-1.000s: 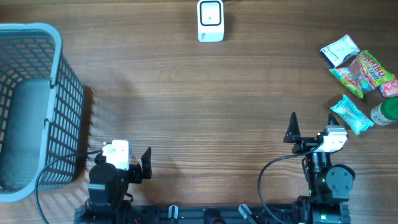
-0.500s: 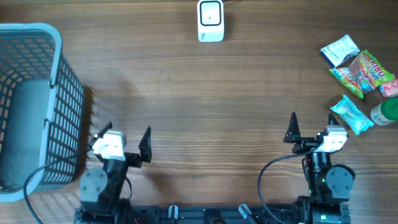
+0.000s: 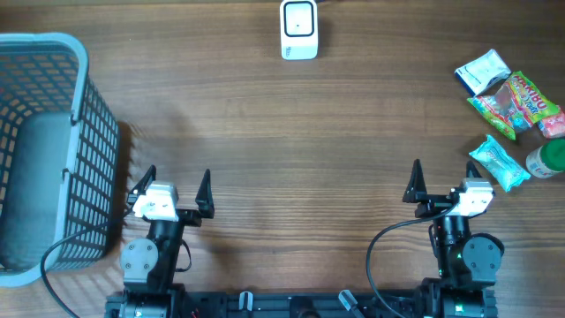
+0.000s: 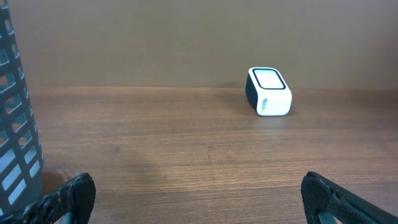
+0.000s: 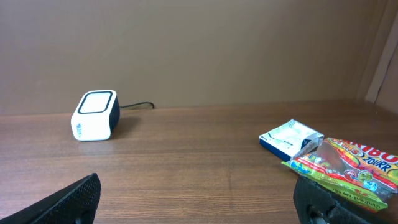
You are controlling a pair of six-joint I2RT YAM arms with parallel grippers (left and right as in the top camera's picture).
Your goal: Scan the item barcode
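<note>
Bench (image 3: 309, 132): brown wood-grain top that carries everything, filling the overhead view.
Basket (image 3: 84, 106): large blue-grey plastic basket with slotted walls. It stands just to the left of the left claw, and its wall shows at the left edge of the left wrist view.
Left claw (image 3: 177, 177): fingers spread wide apart and holding nothing, well above bare wood and pointing towards the far side of the bench.
Right claw (image 3: 444, 177): fingers also spread wide and empty, pointing the same way. It is well apart from the left claw.
Barcode scanner (image 3: 298, 29): small white box with a dark side and a square window on top. It sits at the far edge of the bench, well ahead of both claws, to the right of the left claw's line and to the left of the right claw's.
Sweets bag (image 3: 515, 104): brightly printed packet lying flat, ahead of the right claw and to its right.
White and blue packet (image 3: 482, 71): touching the far end of the sweets bag, farther from the right claw.
Teal packet (image 3: 498, 162): lying flat just to the right of the right claw, the nearest item to it.
Bottle (image 3: 547, 161): white with a green top, just beyond the teal packet and cut off by the picture edge.
Pink item (image 3: 552, 125): small, right of the sweets bag; too little shows to name it.
</note>
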